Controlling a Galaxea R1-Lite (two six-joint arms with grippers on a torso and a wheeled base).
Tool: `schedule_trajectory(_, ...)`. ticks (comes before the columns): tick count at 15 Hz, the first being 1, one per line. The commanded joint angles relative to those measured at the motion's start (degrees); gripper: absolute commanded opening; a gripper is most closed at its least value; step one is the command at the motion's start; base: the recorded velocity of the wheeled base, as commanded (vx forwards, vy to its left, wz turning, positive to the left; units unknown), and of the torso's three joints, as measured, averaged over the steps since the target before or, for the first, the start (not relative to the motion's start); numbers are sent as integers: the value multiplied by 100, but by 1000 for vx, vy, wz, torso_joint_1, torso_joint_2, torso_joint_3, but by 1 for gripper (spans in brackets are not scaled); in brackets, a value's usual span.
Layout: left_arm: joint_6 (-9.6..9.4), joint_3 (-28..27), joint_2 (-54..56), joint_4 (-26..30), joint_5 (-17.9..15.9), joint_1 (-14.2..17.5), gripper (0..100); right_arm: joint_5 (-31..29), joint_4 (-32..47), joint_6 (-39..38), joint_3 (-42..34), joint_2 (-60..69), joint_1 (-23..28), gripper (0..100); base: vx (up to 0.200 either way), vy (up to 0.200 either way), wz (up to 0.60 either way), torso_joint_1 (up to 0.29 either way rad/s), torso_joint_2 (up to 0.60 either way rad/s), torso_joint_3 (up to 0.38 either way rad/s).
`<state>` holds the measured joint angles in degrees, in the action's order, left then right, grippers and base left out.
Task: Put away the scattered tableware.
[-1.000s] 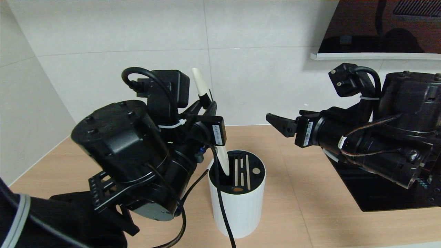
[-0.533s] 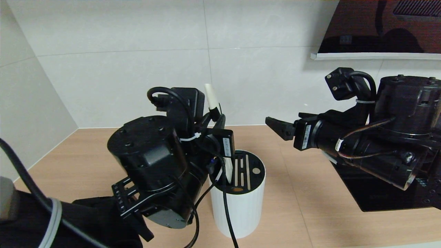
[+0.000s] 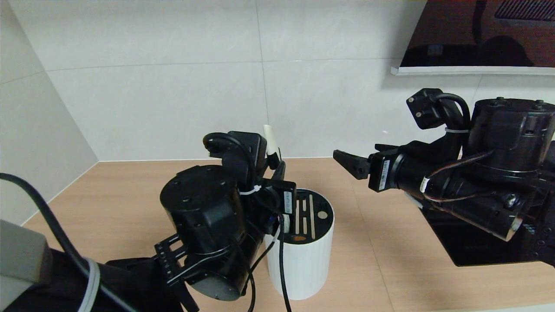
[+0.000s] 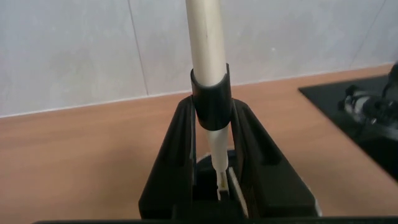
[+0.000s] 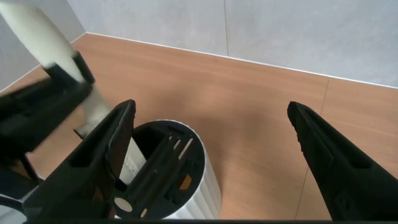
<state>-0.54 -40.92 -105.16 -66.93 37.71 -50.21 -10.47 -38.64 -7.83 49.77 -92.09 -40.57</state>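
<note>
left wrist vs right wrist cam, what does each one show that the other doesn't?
Left wrist adds: the black cooktop, and a close look at the left pincer shut on the black collar of the cream-handled utensil. Right wrist adds: the right pincer, open, and a fuller view of the white holder with its slotted black top. Shared: utensil, left pincer, wooden counter, tiled wall.

Black arms [image 3: 199, 212] carry looped cables [image 3: 455, 102] and white zip ties [image 3: 249, 190].

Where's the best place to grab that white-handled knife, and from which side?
At the black collar of its handle, from the side: the knife stands nearly upright, blade down in the holder, as the left gripper grips it.
</note>
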Motion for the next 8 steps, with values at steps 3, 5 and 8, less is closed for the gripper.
schedule_trajectory(3,150,14,-181,-5,9,-24,0,1,-3,0,-12,-55,-4,100,0,0,0,0,0,0)
schedule_trajectory(5,177,23,-286,4,9,-50,0,1,-3,9,-12,-55,-4,100,0,0,0,0,0,0)
schedule_trajectory(8,194,111,-409,-5,9,-68,0,1,-3,0,-20,-55,-4,100,0,0,0,0,0,0)
